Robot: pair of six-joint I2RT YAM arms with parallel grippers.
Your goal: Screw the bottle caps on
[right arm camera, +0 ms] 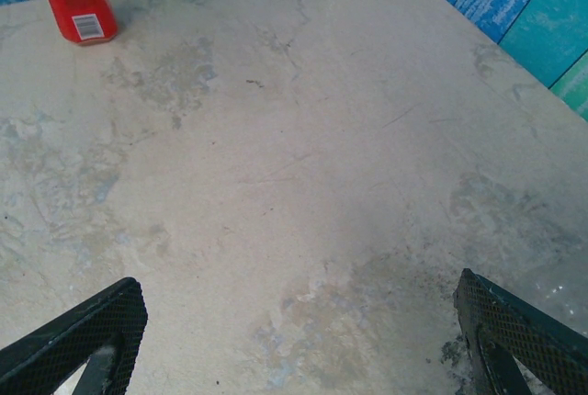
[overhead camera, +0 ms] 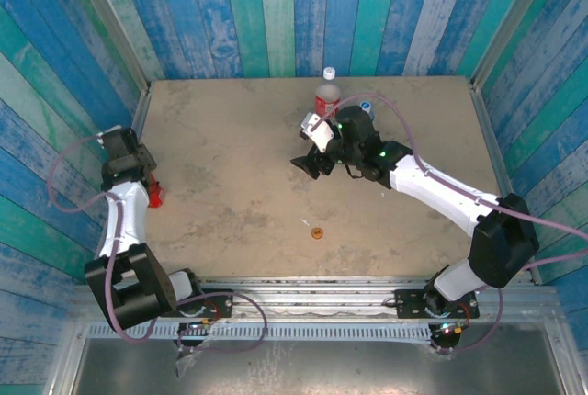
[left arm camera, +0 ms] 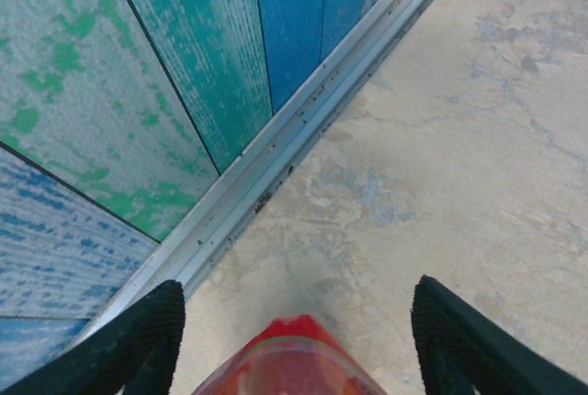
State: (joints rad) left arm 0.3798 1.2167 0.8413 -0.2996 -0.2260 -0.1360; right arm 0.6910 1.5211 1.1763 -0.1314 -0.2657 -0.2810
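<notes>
Top view: desk, walled with painted planks. The left claw is at the desk's left edge, over a slim red bottle close to the wall. The right claw hovers near the desk's middle, spread and empty. Just behind it stands a clear bottle with a red label, a white cap on its neck; how tight cannot be told. A short bottle is beside it, largely hidden by the right arm. An orange cap lies loose toward the near edge, well apart from every bottle, with a thin white scrap just beside it. The red bottle probably needs bracing before this cap goes on. Left wrist view: the left claw straddles the red bottle with desk showing on either side, so no grip shows yet; the pose suits steadying it. Right wrist view: the right claw is wide apart and holds nothing over bare desk, free to fetch a cap. The red bottle stands upright far off.
</notes>
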